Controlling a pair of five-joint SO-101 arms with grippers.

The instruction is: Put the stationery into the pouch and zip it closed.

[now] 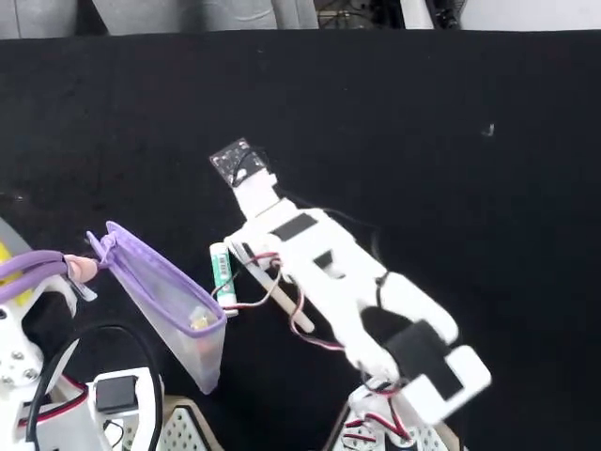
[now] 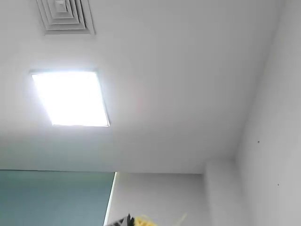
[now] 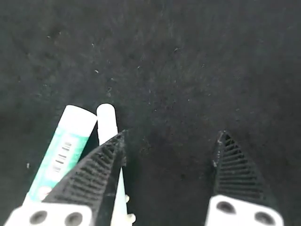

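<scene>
Table (image 1: 451, 141) with a black top bears everything. The pouch (image 1: 164, 296) sits tilted at its left side, the left gripper (image 1: 73, 267) shut and held high above the table. The right gripper (image 3: 171, 136) hovers with jaws spread, just beside a green-and-white tube (image 3: 61, 150) and a thin white stick (image 3: 106, 120) near the pouch. Loading seems in hand; next the jaws must straddle one piece and close.

Black table (image 1: 470, 113); glue stick (image 3: 66, 141); white stick (image 3: 106, 121)
</scene>
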